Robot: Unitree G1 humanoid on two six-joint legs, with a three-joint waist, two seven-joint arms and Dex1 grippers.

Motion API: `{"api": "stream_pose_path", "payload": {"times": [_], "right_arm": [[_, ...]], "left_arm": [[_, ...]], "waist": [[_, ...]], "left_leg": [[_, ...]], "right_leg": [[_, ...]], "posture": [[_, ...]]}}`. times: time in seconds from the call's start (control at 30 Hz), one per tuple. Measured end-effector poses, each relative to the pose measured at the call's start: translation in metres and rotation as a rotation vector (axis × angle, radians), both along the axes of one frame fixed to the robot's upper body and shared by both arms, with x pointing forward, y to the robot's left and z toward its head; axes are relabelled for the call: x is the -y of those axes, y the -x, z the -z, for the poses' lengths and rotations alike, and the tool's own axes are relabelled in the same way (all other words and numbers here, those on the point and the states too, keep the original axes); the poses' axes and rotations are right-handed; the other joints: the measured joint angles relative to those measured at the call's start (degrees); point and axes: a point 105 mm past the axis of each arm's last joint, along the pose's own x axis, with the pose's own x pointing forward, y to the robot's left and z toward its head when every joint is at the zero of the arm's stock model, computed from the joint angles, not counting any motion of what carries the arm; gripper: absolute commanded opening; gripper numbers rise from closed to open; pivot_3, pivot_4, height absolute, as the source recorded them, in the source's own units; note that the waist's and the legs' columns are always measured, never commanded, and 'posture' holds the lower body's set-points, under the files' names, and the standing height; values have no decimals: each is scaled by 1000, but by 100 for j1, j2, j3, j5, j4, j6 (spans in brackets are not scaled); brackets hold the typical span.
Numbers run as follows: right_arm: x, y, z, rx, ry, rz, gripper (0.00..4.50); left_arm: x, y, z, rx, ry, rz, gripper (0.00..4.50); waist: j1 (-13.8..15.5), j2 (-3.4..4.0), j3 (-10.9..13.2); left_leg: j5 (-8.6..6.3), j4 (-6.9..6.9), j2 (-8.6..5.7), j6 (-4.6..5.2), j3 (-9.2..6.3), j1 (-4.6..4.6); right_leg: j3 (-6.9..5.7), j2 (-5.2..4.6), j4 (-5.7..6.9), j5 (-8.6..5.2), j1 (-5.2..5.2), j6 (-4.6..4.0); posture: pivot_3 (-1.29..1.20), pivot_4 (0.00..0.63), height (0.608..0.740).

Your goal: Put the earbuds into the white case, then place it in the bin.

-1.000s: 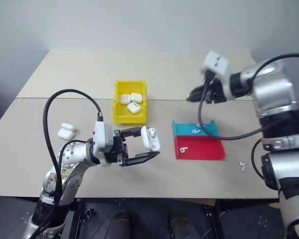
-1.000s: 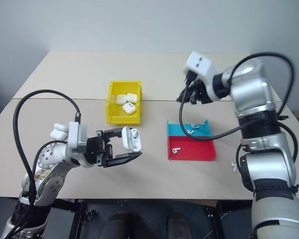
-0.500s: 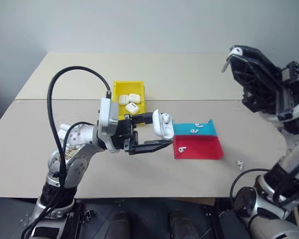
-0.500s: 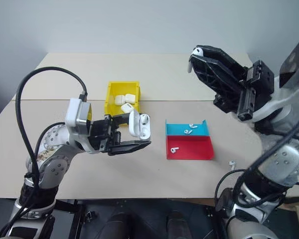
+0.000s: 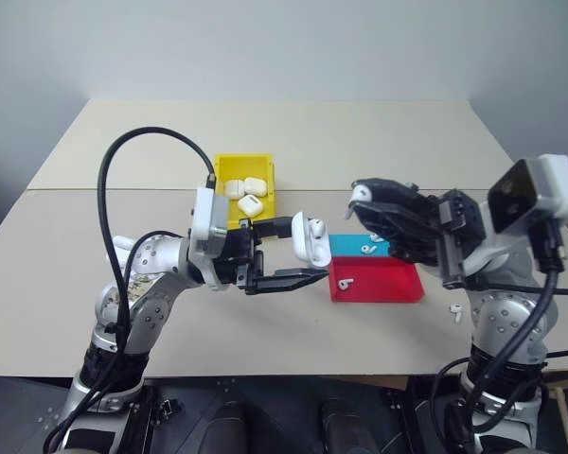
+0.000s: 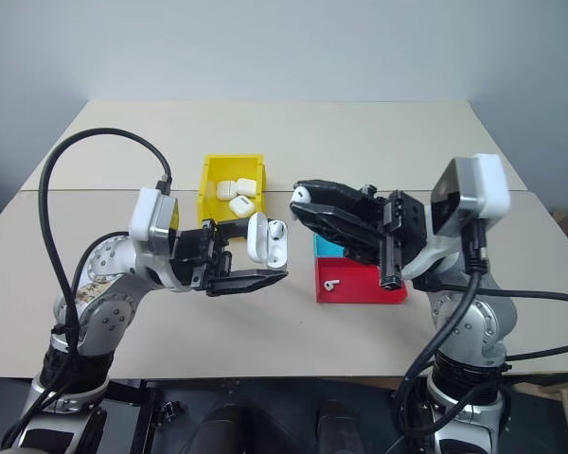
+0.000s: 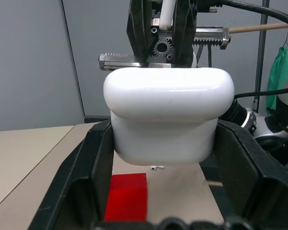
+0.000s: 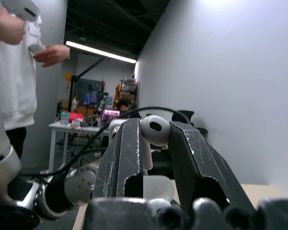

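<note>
Right gripper (image 6: 300, 196): fingers pinched on one earbud (image 8: 155, 130), its round head poking out between the tips.
Left gripper (image 5: 293, 257): clamped on the open white case (image 5: 310, 240), lid flipped up, one earbud already seated inside.
Change: a second ago the right arm was stretched out over the far side of the table; it has now swung back and turned so its fingertips face the case, just beside it but apart. The left arm has lifted the case a little and holds steady.
Meaning: judged as the approach for seating the second earbud; closing the lid and binning remain.
Gap: small, open air between earbud and case, nothing between them.
Tray (image 5: 388, 282): red and blue, right below the right gripper, loose earbuds lying in it; another earbud (image 5: 458, 312) on the table by its right edge.
Bin (image 5: 221, 170): yellow, behind the left gripper, already holding finished cases; path to it is open.
Table (image 5: 360, 142): far half bare, ample room.
</note>
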Motion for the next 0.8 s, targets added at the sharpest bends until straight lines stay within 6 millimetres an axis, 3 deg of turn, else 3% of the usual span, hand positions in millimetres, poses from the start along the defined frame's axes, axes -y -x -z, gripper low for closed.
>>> {"api": "stream_pose_path", "payload": {"times": [0.33,0.8], "right_arm": [[-3,0,22,-67,76,2,672],[-8,3,26,-65,87,0,672]], "left_arm": [[0,-1,-1,23,8,-11,2785],[1,-4,2,24,9,-28,2785]], "waist": [[4,0,0],[12,-1,0]], "left_leg": [[0,1,0,0,0,-1],[0,1,0,0,0,0]], "right_leg": [[0,0,-1,0,0,0],[0,0,-1,0,1,1]], "posture": [[0,150,740],[0,150,740]]}}
